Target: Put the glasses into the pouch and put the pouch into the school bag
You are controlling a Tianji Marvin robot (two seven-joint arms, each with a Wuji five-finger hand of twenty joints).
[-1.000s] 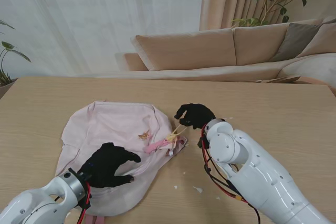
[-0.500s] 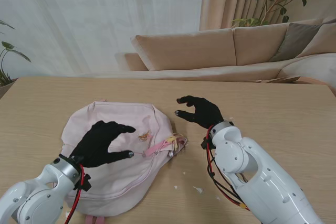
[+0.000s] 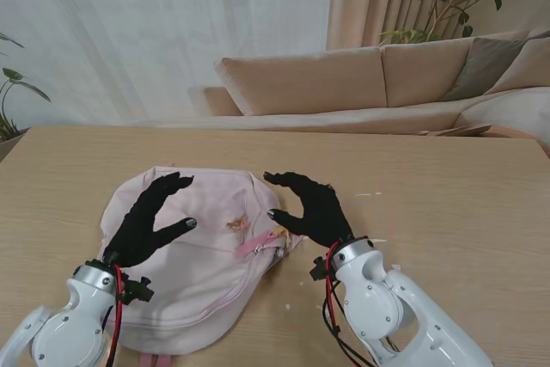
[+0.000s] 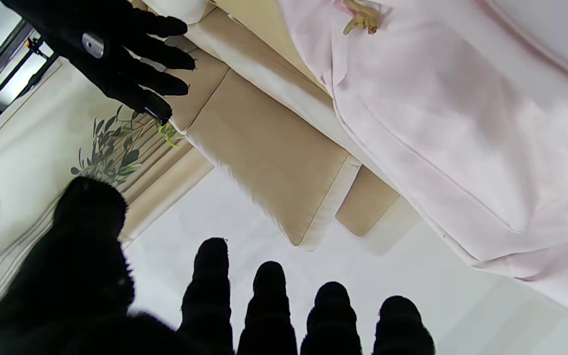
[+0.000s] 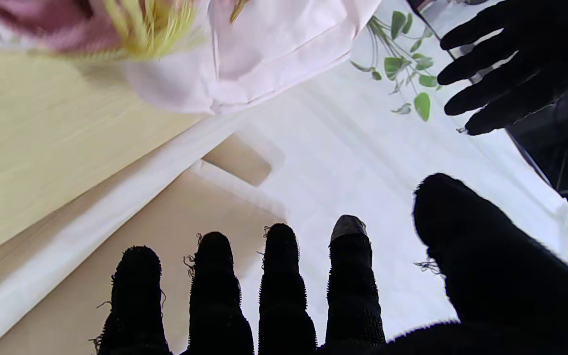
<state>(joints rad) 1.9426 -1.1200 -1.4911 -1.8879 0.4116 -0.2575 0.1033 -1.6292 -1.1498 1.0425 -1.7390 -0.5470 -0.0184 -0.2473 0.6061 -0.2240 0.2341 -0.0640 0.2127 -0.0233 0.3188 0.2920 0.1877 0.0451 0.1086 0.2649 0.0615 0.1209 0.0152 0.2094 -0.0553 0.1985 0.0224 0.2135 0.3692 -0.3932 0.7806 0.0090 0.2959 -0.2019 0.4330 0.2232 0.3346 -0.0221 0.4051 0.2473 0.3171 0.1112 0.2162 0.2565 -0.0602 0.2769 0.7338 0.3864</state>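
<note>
left hand [image 3: 148, 223]: wide, empty, over bag [image 3: 193, 251] | right hand [image 3: 308, 206]: wide, empty, at bag's right edge | bag: flat on table [image 3: 447, 204]

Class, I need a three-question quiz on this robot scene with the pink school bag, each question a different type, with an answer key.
1. True or false: the left hand is gripping the school bag.
2. The right hand is: A) open, B) shut on the zipper pull, C) out of view.
3. Fill in: the school bag lies on the ____.

Key: 1 false, it is raised with fingers spread, holding nothing. 2 A. 3 table.
</note>
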